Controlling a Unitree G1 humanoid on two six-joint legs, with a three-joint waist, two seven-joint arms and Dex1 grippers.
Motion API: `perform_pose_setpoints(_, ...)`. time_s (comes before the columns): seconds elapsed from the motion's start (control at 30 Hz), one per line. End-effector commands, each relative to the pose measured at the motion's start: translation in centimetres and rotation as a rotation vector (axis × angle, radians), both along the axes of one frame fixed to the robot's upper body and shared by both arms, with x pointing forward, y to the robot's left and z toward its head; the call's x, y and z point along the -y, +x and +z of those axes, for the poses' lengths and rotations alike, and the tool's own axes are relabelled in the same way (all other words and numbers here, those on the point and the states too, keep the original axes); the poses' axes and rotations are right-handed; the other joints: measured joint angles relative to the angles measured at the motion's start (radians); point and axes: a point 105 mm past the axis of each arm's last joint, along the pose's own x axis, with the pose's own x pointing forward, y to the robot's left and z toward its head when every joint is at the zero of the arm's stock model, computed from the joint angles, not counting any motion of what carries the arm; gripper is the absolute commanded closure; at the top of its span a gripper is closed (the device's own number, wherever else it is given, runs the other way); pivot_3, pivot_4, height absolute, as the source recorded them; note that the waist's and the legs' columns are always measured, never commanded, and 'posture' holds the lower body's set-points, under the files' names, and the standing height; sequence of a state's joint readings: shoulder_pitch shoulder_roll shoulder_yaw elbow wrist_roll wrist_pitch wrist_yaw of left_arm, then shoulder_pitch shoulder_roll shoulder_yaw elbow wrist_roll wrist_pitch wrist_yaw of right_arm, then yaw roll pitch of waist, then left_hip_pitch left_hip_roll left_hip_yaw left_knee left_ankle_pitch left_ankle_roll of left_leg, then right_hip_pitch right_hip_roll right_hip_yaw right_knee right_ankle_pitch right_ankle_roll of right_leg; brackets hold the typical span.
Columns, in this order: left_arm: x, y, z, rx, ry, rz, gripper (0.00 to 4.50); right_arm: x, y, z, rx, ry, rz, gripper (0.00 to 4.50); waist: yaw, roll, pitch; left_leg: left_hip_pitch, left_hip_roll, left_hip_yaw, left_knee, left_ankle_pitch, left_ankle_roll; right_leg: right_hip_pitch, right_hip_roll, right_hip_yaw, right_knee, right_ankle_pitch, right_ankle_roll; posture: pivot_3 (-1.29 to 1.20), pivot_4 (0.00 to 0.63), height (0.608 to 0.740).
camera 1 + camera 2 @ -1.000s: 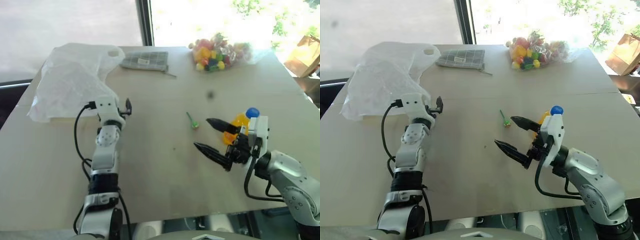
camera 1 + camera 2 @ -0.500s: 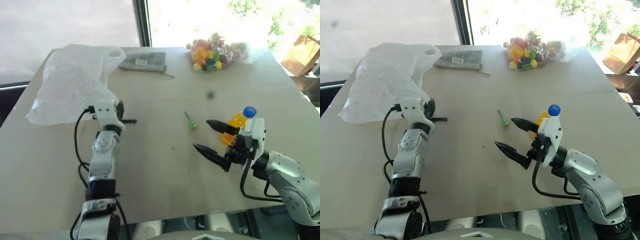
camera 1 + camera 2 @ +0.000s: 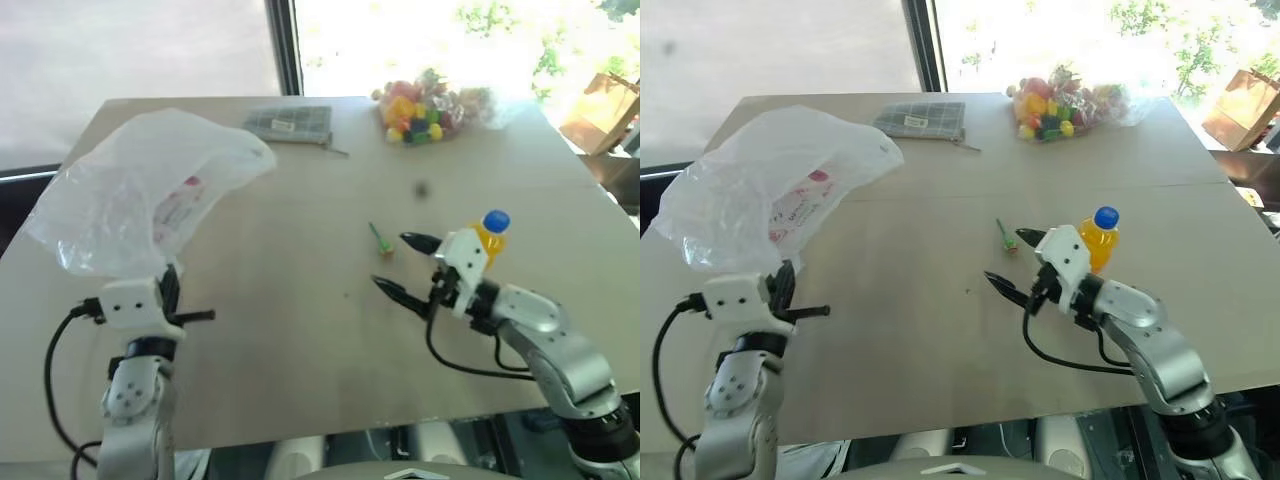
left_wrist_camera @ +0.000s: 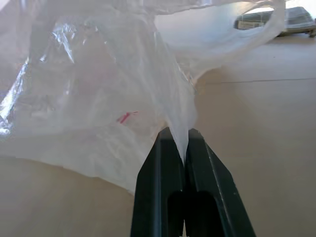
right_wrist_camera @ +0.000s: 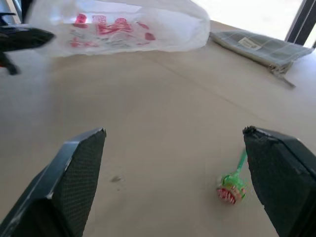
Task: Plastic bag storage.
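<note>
Translucent white plastic bag [image 3: 140,200], red print showing, crumpled, on table's left side

The pale wooden table [image 3: 940,340] lies bare across its middle and near edge, giving open passage between the two arms; the large thin translucent white plastic bag [image 3: 770,190] billows over the left side; a small green-stemmed lollipop [image 3: 1007,238] lies just ahead of the right gripper [image 3: 1018,262]; an orange bottle with a blue cap [image 3: 1100,238] stands close beside that arm; a grey checked pouch [image 3: 925,119] and a clear bag of colourful sweets [image 3: 1060,100] occupy the far edge.
</note>
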State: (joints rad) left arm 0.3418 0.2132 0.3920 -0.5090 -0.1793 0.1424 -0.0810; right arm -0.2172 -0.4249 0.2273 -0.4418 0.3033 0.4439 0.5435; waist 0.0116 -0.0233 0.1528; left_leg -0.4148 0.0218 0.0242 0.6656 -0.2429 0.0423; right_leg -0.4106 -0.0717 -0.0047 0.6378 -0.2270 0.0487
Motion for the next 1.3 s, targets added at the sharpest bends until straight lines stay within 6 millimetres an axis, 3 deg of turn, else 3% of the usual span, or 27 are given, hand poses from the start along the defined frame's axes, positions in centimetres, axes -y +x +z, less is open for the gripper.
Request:
perform_pose_setpoints(0.03,0.1,-2.1,1.6,0.053,0.020,0.059,4.47,-0.6,1.9,-0.5,-0.037,-0.034,-0.106,0.00,0.004,0.000,0.000,0.000,0.000,0.000,0.000,0.000,0.000,0.000,0.000,0.000,0.000,0.000,0.000,0.00,0.150,0.740)
perform_pose_setpoints(0.23,0.2,-4.3,0.1,0.027,-0.097,0.146,4.47,-0.1,3.9,-2.9,-0.176,-0.121,-0.251,0.00,0.002,0.000,0.000,-0.002,0.000,-0.001,0.000,0.000,0.000,-0.001,-0.002,-0.001,0.000,0.000,0.000,0.00,0.150,0.740)
perform_pose_setpoints(0.33,0.4,-4.7,-0.1,0.032,-0.140,0.152,4.47,0.1,4.5,-3.6,-0.247,-0.081,-0.313,0.00,0.001,0.000,0.000,-0.002,0.000,-0.001,0.000,0.000,0.000,-0.002,-0.001,-0.001,0.000,0.000,0.000,0.00,0.150,0.740)
perform_pose_setpoints(0.63,0.9,-5.3,-0.7,0.015,-0.147,0.092,4.47,-2.0,6.0,-3.9,-0.283,0.001,-0.320,0.00,-0.023,0.001,0.001,-0.002,0.000,0.000,0.000,0.000,0.001,-0.002,0.001,-0.001,0.000,-0.001,-0.001,0.00,0.150,0.740)
perform_pose_setpoints(0.73,1.0,-5.4,-0.7,0.018,-0.147,0.085,4.50,-2.3,6.3,-3.8,-0.255,-0.007,-0.318,0.88,-0.024,0.001,0.001,-0.002,0.000,0.000,0.000,0.000,0.001,-0.002,0.002,-0.001,0.000,-0.001,0.000,0.00,0.150,0.740)
perform_pose_setpoints(0.83,1.2,-5.5,-0.7,0.025,-0.151,0.074,4.50,-2.4,6.2,-4.0,-0.258,-0.018,-0.320,2.41,-0.025,0.001,0.001,-0.002,0.000,0.000,0.000,0.000,0.001,-0.002,0.002,-0.001,0.000,-0.001,0.000,0.00,0.150,0.740)
perform_pose_setpoints(0.87,1.3,-5.5,-0.7,0.028,-0.156,0.064,4.50,-2.4,6.1,-4.1,-0.252,-0.032,-0.315,2.64,-0.025,0.001,0.001,-0.002,0.000,0.000,0.000,0.000,0.001,-0.002,0.002,-0.001,0.000,-0.001,0.000,0.00,0.150,0.740)
perform_pose_setpoints(0.9,1.4,-5.5,-0.8,0.028,-0.161,0.056,4.50,-2.4,6.0,-4.2,-0.244,-0.048,-0.309,3.26,-0.025,0.002,0.001,-0.002,0.000,0.000,0.000,0.000,0.001,-0.002,0.002,-0.001,0.000,-0.001,0.000,0.00,0.150,0.740)
perform_pose_setpoints(1.03,2.9,-5.1,-0.9,0.040,-0.229,-0.037,4.50,-3.9,5.9,-3.2,-0.194,-0.054,-0.230,3.37,-0.026,0.002,0.001,-0.002,0.000,0.000,0.000,0.000,0.001,-0.002,0.002,-0.001,0.000,-0.001,0.000,0.00,0.150,0.740)
perform_pose_setpoints(1.3,8.6,-5.7,-2.1,-0.048,-0.317,-0.382,4.50,-12.3,3.6,0.4,-0.157,-0.021,0.174,3.37,-0.043,0.005,0.003,-0.002,0.001,0.000,-0.001,0.000,0.001,-0.004,0.003,0.000,0.001,-0.001,-0.001,0.00,0.150,0.740)
